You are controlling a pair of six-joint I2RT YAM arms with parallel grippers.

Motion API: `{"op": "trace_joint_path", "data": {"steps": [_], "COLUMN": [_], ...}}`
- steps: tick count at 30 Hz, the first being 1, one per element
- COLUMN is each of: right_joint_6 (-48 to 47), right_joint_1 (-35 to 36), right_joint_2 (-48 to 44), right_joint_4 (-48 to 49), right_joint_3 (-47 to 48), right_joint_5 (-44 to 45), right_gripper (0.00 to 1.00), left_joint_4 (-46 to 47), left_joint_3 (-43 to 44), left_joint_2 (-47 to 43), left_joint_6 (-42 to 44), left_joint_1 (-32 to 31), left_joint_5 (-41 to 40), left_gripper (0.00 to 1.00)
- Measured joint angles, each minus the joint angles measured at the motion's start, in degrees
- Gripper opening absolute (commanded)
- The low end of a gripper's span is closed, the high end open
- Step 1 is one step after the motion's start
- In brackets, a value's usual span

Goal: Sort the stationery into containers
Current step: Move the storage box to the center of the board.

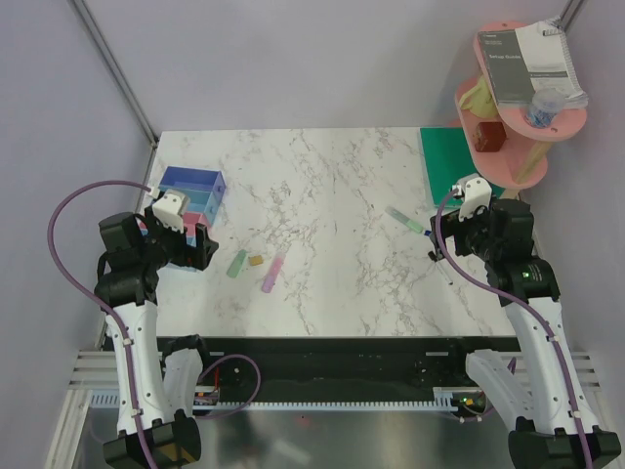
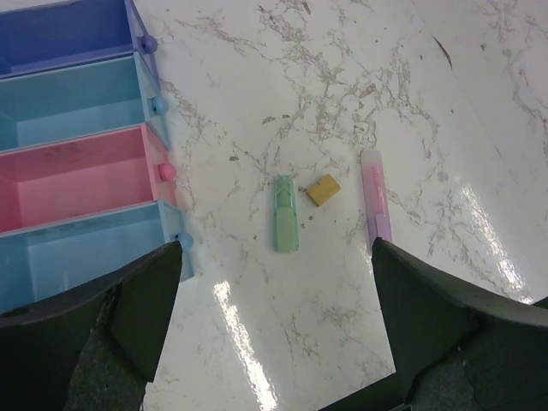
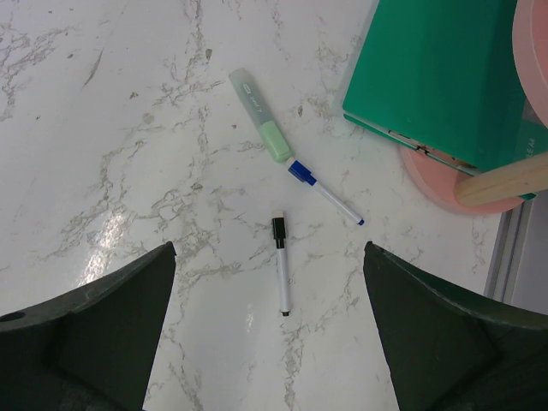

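The four joined bins (image 1: 191, 198) stand at the table's left; in the left wrist view they run dark blue (image 2: 60, 34), light blue (image 2: 77, 103), pink (image 2: 77, 175), light blue (image 2: 86, 248), all empty. A green marker (image 2: 286, 214), a tan block (image 2: 324, 190) and a pink marker (image 2: 375, 201) lie right of them. My left gripper (image 2: 276, 282) is open above the table just short of these. At the right lie a green highlighter (image 3: 261, 128), a blue-capped pen (image 3: 325, 193) and a black-capped pen (image 3: 281, 265). My right gripper (image 3: 268, 250) is open above the black-capped pen.
A green mat (image 3: 445, 77) lies at the back right, under the pink tiered shelf (image 1: 518, 117), which holds a spiral-bound booklet (image 1: 537, 63). The shelf's base (image 3: 432, 180) is close to the pens. The table's right edge (image 3: 514, 240) is near.
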Motion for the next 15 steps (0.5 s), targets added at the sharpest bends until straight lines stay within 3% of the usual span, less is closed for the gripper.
{"op": "trace_joint_path", "data": {"steps": [9, 15], "right_joint_6": [-2.03, -5.01], "right_joint_1": [0.00, 0.00], "right_joint_2": [-0.68, -1.64], "right_joint_4": [0.70, 1.22], "right_joint_3": [-0.17, -1.14], "right_joint_5": [-0.04, -0.02], "right_gripper": [0.98, 0.98], "left_joint_4": [1.53, 6.36], "left_joint_3": [0.00, -0.98], "left_joint_2": [0.00, 0.74], "left_joint_6": [-1.40, -11.50], "left_joint_1": [0.02, 0.02], "left_joint_5": [-1.07, -6.34], "left_gripper": [0.95, 0.90]}}
